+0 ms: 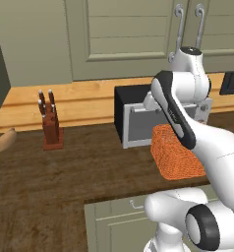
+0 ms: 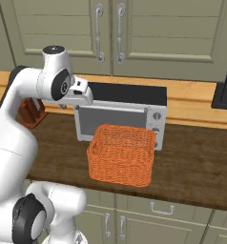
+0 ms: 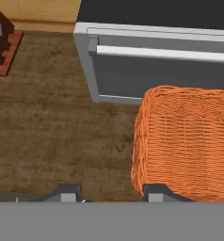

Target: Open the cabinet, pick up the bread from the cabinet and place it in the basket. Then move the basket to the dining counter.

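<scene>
The gripper (image 3: pixel 111 194) hangs above the dark wood bench (image 3: pixel 52 127), its two finger tips set partly apart with nothing between them — one tip over bare wood, the other at the near left corner of the basket (image 3: pixel 187 143). The basket is an orange woven rectangular tub, open at the top, its weave tight and its corners rounded; it stands on the bench just in front of the toaster oven (image 2: pixel 120 119), about as wide as the oven's grey door. No bread can be seen in it. Above and behind, the cabinet (image 2: pixel 134 33) shows grey-green panelled doors, both shut, with a pair of long curved light-grey handles (image 2: pixel 109 33) side by side at the seam. A knife block (image 1: pixel 51 123) stands to the left on the bench — well apart from the basket.
</scene>
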